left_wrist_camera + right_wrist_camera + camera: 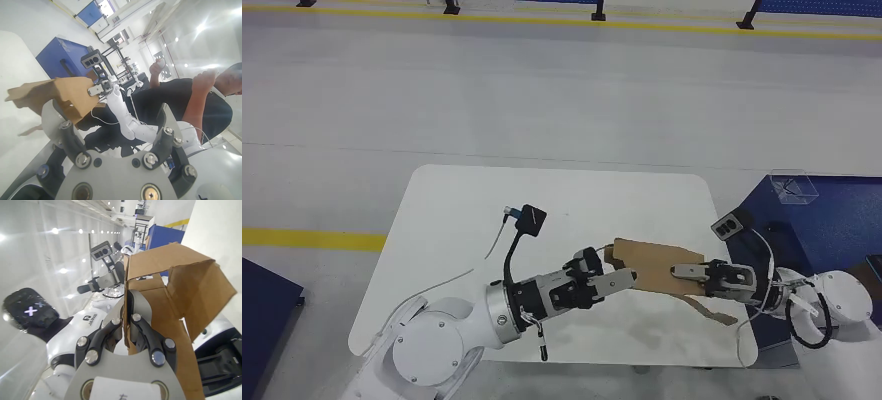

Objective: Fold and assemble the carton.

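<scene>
1. Carton (pixel 654 264), partly opened, is over the near side of the white table (pixel 542 200), between both arms.
2. Right gripper (pixel 128 302) pinches one carton wall.
3. Left gripper (pixel 107 111) is spread wide at the carton's other end.

- From overhead, above both arms: looking down on the whole tabletop (pixel 542 200).
- From the left wrist: facing over the left claw (pixel 105 106) toward the right arm (pixel 122 113).
- From the right wrist: facing the opposite way, close against the carton (pixel 179 285).
- Shared by all: carton.
</scene>
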Controlling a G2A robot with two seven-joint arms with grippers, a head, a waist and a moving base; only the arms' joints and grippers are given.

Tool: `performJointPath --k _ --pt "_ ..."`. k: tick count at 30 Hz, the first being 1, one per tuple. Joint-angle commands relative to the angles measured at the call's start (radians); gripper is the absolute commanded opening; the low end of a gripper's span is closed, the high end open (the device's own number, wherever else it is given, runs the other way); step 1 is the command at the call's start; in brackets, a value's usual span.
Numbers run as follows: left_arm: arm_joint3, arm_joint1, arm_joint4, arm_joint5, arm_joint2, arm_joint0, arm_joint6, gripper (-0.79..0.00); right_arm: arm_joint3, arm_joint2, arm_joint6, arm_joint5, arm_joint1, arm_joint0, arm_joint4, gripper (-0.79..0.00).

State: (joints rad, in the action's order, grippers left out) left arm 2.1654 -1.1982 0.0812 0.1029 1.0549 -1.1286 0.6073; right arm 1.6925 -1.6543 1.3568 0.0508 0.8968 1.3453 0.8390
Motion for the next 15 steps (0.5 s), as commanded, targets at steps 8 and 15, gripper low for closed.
performJointPath --k 8,15 --pt "0.075 0.011 -0.162 -0.071 0.094 -0.092 -0.159 0.0 -0.149 0.047 0.13 0.117 0.011 -0.094 0.272 -0.785" --pt "0.024 0.009 -0.035 0.027 0.083 -0.1 -0.084 0.0 -0.098 0.057 0.12 0.126 0.017 -0.075 0.323 -0.785"
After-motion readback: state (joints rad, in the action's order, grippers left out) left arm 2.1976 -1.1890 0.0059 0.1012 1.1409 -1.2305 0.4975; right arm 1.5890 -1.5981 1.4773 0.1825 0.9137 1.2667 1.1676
